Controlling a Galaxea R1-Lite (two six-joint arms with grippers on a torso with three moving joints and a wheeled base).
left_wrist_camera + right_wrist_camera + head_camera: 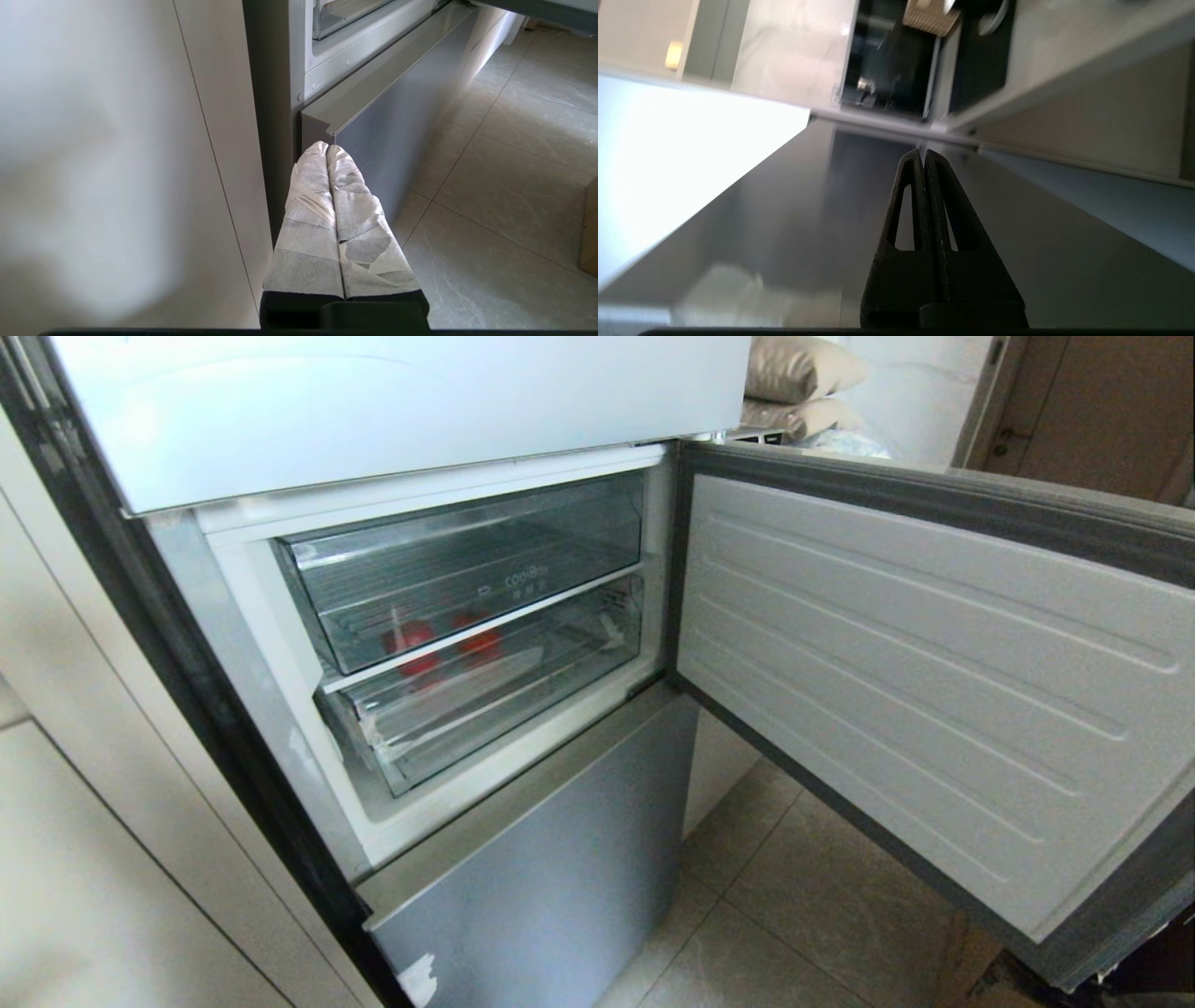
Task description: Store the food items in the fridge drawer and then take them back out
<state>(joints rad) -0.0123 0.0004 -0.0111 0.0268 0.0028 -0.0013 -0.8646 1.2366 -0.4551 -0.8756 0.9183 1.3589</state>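
The two red food items [411, 639] [478, 637] show only as blurs through the fridge drawer [485, 691]; the fridge door [934, 691] runs off right.

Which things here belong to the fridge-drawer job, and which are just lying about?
Job:
red food items
taped fridge drawer
open fridge door
right gripper

Lying about:
coolBox drawer
pillows
left gripper, parked

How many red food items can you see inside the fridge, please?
2: one red food item left, another just right of it, both seen through the clear drawer fronts around the taped fridge drawer. More could be hidden behind.
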